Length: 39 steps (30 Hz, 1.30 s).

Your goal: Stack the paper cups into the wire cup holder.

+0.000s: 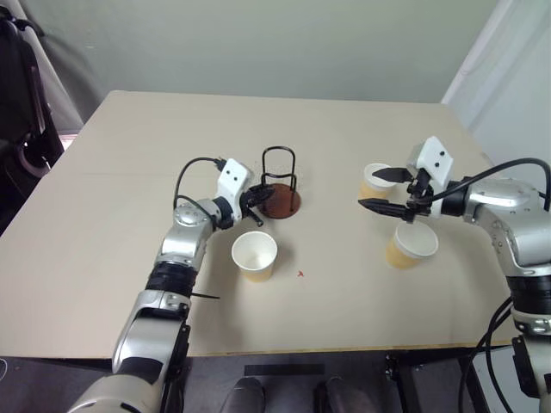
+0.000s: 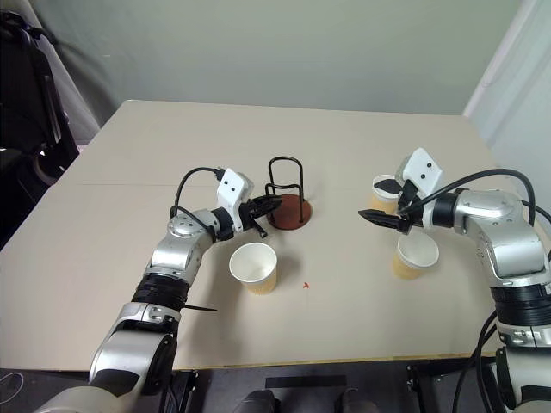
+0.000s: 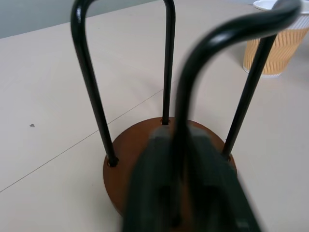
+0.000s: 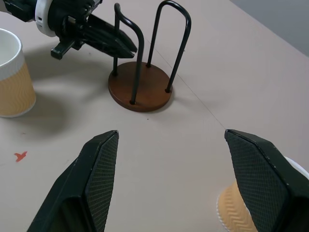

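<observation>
Main risk: the left gripper (image 2: 265, 206) is clamped on a wire loop of the wire cup holder (image 2: 287, 200), not on a cup, so any sideways pull or lift could drag or tip the holder off its disc base, or skid it into the near paper cup (image 2: 255, 267) standing just beside that arm. The loop is thin; a slightly off-centre pinch could let it slip out and leave the holder rocking. Second risk: the right gripper (image 1: 385, 189) hangs between two cups, the far right cup (image 1: 374, 181) and the near right cup (image 1: 410, 245), both close to its fingers; a low sweep toward the holder could knock either one over. Jaws: left pair shut tight around the near wire loop, as the left wrist view shows, the loop running down between the fingers to the reddish base. Right pair spread wide, holding nothing and touching nothing. All three cups stand upright on the table (image 1: 120, 172), none in the holder yet; the holder sits mid-table, upright and empty.
</observation>
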Available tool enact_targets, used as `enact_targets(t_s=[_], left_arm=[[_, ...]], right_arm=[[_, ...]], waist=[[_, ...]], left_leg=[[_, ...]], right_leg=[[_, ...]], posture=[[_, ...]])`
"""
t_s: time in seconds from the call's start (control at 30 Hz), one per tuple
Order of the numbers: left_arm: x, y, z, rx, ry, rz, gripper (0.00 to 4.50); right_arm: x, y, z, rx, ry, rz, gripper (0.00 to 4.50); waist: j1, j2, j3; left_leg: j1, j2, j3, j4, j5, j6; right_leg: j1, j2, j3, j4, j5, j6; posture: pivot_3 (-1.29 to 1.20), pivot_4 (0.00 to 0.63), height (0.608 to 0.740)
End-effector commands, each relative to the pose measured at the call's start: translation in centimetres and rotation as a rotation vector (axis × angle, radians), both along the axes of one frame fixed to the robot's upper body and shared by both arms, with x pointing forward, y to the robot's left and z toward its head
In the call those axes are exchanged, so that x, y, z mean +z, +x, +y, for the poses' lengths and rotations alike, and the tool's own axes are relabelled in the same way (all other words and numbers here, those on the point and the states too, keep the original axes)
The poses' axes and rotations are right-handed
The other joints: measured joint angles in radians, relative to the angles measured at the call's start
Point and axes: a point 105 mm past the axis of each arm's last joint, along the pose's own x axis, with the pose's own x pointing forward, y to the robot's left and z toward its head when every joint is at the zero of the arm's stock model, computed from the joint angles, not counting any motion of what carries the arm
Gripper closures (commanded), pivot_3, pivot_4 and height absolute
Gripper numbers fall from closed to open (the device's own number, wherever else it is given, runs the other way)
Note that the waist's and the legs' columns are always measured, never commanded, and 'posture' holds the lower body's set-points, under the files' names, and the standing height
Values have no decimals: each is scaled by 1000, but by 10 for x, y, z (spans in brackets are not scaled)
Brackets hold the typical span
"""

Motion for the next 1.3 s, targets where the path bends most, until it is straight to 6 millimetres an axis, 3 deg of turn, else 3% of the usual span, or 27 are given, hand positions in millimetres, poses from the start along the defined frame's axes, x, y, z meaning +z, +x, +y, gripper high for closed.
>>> enact_targets(t_s=[0.03,0.43,1.3], left_arm=[[10,1,1,-1,-2,-33,4482],[43,6,6,11,-76,-88,4482],[57,-9,-60,-301,-64,-73,4482]], right_arm=[[17,-4,-4,-10,17,-61,951],[20,-6,-2,-2,30,-59,951],[34,-44,-21,43,18,1,951]], waist=[[0,0,0],[1,0,0],[9,0,0]], left_leg=[[0,0,0,0,0,0],[-1,0,0,1,0,0],[-7,-1,2,7,0,3]], right_leg=[[0,0,0,0,0,0],[0,0,0,0,0,1],[1,0,0,-5,3,6]], posture=[[0,150,740],[0,150,740],[0,150,740]])
